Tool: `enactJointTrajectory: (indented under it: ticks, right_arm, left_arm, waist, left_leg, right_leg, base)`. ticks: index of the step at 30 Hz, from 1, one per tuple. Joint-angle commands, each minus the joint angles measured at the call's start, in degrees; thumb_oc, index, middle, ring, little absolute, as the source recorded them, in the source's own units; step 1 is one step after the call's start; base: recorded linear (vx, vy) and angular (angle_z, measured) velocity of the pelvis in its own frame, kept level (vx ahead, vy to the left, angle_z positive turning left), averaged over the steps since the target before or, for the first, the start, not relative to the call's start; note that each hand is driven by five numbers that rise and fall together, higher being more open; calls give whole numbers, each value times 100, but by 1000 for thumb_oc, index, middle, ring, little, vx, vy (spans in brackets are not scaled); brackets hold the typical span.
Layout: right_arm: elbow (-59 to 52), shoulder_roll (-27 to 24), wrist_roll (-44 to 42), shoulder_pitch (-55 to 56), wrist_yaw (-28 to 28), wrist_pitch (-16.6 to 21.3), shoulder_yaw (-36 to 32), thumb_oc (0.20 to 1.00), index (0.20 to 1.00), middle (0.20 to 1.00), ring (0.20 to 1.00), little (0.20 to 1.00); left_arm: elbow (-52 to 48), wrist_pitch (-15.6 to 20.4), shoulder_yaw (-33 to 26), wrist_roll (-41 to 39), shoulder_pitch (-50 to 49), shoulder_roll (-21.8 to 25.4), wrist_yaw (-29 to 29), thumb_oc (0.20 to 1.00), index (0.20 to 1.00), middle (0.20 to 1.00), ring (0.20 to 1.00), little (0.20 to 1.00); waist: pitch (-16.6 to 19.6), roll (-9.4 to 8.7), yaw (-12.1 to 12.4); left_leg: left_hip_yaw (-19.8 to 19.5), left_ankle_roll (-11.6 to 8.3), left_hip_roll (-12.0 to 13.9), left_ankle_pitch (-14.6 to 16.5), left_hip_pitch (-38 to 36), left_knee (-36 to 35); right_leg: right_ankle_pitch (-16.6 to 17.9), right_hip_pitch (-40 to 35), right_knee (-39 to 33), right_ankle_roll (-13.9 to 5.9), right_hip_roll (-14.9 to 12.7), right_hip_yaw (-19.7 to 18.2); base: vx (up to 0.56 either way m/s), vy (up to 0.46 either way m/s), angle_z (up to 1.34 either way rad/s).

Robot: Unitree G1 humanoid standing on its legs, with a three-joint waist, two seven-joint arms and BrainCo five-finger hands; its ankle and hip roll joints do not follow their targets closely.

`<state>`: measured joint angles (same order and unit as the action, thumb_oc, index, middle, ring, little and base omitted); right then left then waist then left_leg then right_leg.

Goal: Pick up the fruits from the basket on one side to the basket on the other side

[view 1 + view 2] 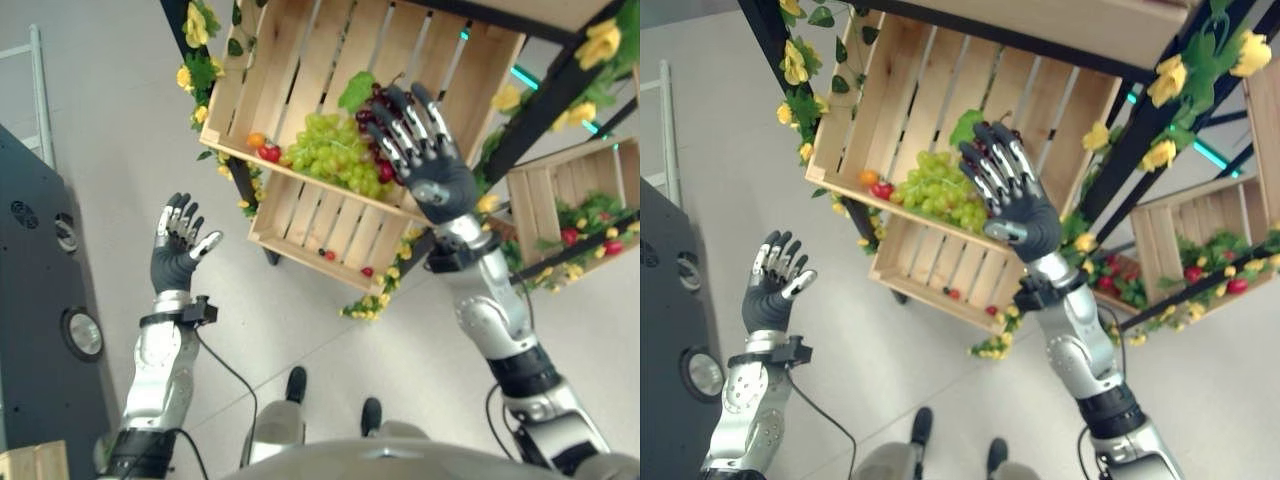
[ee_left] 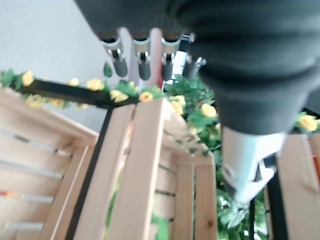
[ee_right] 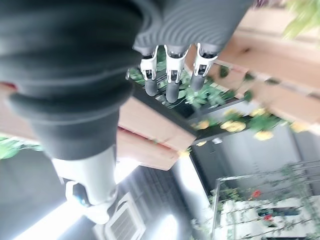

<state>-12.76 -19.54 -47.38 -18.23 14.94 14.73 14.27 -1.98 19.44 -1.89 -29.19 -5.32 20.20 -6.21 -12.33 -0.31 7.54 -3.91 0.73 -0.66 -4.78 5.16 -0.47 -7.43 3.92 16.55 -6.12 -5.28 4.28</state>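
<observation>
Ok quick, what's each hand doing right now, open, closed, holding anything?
Left hand: open, raised beside the crates, holding nothing.
Right hand: open, fingers spread in front of the grapes in the upper crate, nothing gripped.

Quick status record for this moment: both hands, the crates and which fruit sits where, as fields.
right hand: open, fingers spread, raised in front of the upper crate, holding nothing
left hand: open, raised away from the crates, holding nothing
upper crate: green grapes, dark grapes, red fruit and an orange fruit along its lower edge
lower crate: a few small red fruits
side crate: red fruits among green leaves
stand: yellow flowers along the frame
</observation>
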Motion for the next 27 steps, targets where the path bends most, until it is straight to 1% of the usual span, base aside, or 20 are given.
enactJointTrajectory:
  ticks: [1,2,3,5,7,9,10,12,13,14,15,16,17,19,21,22,23,24,25,27]
  right_arm:
    - [-476,175,162,-32,-7,376,-87,1000,1000,1000,1000,1000]
    - [-491,179,174,-20,-26,392,-77,1000,1000,1000,1000,1000]
    - [-495,180,181,-63,-38,406,-42,1000,1000,1000,1000,1000]
    - [-479,185,69,-118,-16,386,12,1000,1000,1000,1000,1000]
    - [-450,179,26,-156,-43,384,44,1000,1000,1000,1000,1000]
    - [-470,68,-64,-165,-85,352,104,1000,1000,1000,1000,1000]
    - [-470,68,-64,-165,-85,352,104,1000,1000,1000,1000,1000]
    - [-521,-79,-109,-108,-104,356,6,1000,1000,1000,1000,1000]
    - [-527,-112,-142,-70,-117,379,-61,1000,1000,1000,1000,1000]
    - [-530,-149,-137,-57,-145,398,-109,1000,1000,1000,1000,1000]
    - [-529,-153,-137,-61,-145,398,-110,1000,1000,1000,1000,1000]
    - [-558,-194,-104,-74,-161,419,-123,1000,1000,1000,1000,1000]
    - [-547,-199,-105,-67,-192,410,-105,1000,1000,1000,1000,1000]
    - [-575,-227,-79,23,-201,417,-128,1000,1000,1000,1000,1000]
    - [-536,-241,-96,129,-215,432,-194,1000,1000,1000,1000,1000]
    - [-536,-242,-96,127,-215,432,-196,1000,1000,1000,1000,1000]
    - [-443,-250,4,288,-329,480,-301,1000,1000,1000,1000,1000]
    - [-448,-251,7,299,-331,478,-299,1000,1000,1000,1000,1000]
    - [-287,-201,55,493,-470,532,-400,1000,1000,1000,1000,1000]
    - [-81,-151,241,689,-778,639,-521,1000,1000,1000,1000,1000]
  left_arm:
    - [20,354,-93,237,14,402,9,1000,1000,1000,1000,1000]
    - [13,346,-61,252,40,395,2,1000,1000,1000,1000,1000]
    - [66,336,-13,257,53,390,-5,1000,1000,1000,1000,1000]
    - [59,325,-53,264,19,297,-79,1000,1000,1000,1000,1000]
    - [19,328,-68,242,-27,249,-93,1000,1000,1000,1000,1000]
    - [57,291,18,145,-47,121,-96,1000,1000,1000,1000,1000]
    - [57,291,18,145,-47,121,-96,1000,1000,1000,1000,1000]
    - [54,276,63,138,-51,74,-67,1000,1000,1000,1000,1000]
    - [108,269,107,110,-21,34,-56,1000,1000,1000,1000,1000]
    - [114,261,150,111,25,19,-53,1000,1000,1000,1000,1000]
    - [114,261,150,111,29,16,-53,1000,1000,1000,1000,1000]
    - [173,247,171,105,85,12,-34,1000,1000,1000,1000,1000]
    - [144,236,193,152,94,20,21,1000,1000,1000,1000,1000]
    - [93,252,177,145,70,10,60,1000,1000,1000,1000,1000]
    - [88,246,204,118,98,-15,74,1000,1000,1000,1000,1000]
    - [88,245,205,118,100,-16,74,1000,1000,1000,1000,1000]
    - [48,239,219,110,82,-21,99,1000,1000,1000,1000,1000]
    - [45,238,222,109,73,-22,100,1000,1000,1000,1000,1000]
    - [51,246,206,139,61,-17,42,1000,1000,1000,1000,1000]
    - [67,238,189,228,83,-12,-68,1000,1000,1000,1000,1000]
  waist:
    - [706,-312,170]
    - [762,-360,217]
    - [762,-363,252]
    - [785,-338,316]
    - [779,-311,326]
    - [675,-109,361]
    - [675,-109,361]
    - [508,35,283]
    - [451,52,216]
    - [360,7,92]
    - [367,27,100]
    - [348,-5,7]
    - [333,-99,-54]
    - [375,-217,-171]
    - [419,-299,-279]
    - [425,-297,-288]
    - [545,-257,-388]
    - [536,-249,-392]
    - [618,-175,-520]
    - [707,-68,-650]
  left_leg:
    - [-427,36,-344,354,307,299]
    - [-503,12,-421,296,421,335]
    - [-599,-18,-456,220,489,345]
    - [-715,-128,-471,15,704,336]
    - [-711,-172,-454,-53,770,311]
    - [-815,-411,-361,-467,983,193]
    - [-815,-411,-361,-467,983,193]
    - [-900,-631,-368,-572,1195,126]
    - [-738,-650,-337,-518,1255,138]
    - [-324,-638,-287,-441,1330,300]
    - [-327,-641,-267,-448,1351,308]
    - [-13,-585,-134,-342,1356,559]
    - [-100,-565,-122,-161,1197,1011]
    - [-302,-578,-130,228,1016,1461]
    - [-450,-605,141,449,722,1872]
    - [-460,-607,140,426,734,1859]
    - [-596,-668,521,454,239,1616]
    - [-603,-675,533,454,201,1585]
    - [-668,-787,913,453,-235,1368]
    - [-706,-888,1181,495,-596,1081]
  right_leg:
    - [173,-310,582,-242,149,-596]
    - [74,-517,431,-205,209,-784]
    - [-130,-581,248,-73,217,-860]
    - [-537,-833,-222,103,368,-807]
    - [-555,-871,-393,115,348,-719]
    - [-667,-952,-743,305,627,-699]
    - [-667,-952,-743,305,627,-699]
    - [-610,-951,-946,455,799,-674]
    - [-564,-943,-989,478,806,-608]
    - [-527,-937,-1000,475,741,-470]
    - [-500,-923,-1012,475,761,-475]
    - [-406,-839,-1028,470,719,-391]
    - [-260,-742,-1104,451,587,-272]
    - [-86,-621,-1207,423,403,-150]
    - [6,-515,-1193,400,223,-29]
    - [24,-506,-1201,400,224,-20]
    - [89,-396,-1214,325,112,118]
    - [80,-421,-1213,331,122,127]
    - [144,-312,-1162,245,8,222]
    - [254,-130,-1092,123,-145,304]
  base:
    - [-52,-83,72]
    - [-81,-88,82]
    - [-104,-75,71]
    - [-193,-128,57]
    - [-194,-120,62]
    - [-247,-153,46]
    - [-194,-94,7]
    - [-323,-140,21]
    - [-371,-124,102]
    - [-208,-44,123]
    - [-239,-22,106]
    - [-351,-17,43]
    - [-457,-27,37]
    - [-360,14,53]
    - [-229,67,39]
    - [-200,136,68]
    - [-107,90,76]
    - [-226,243,89]
    - [-177,253,62]
    - [-216,345,45]
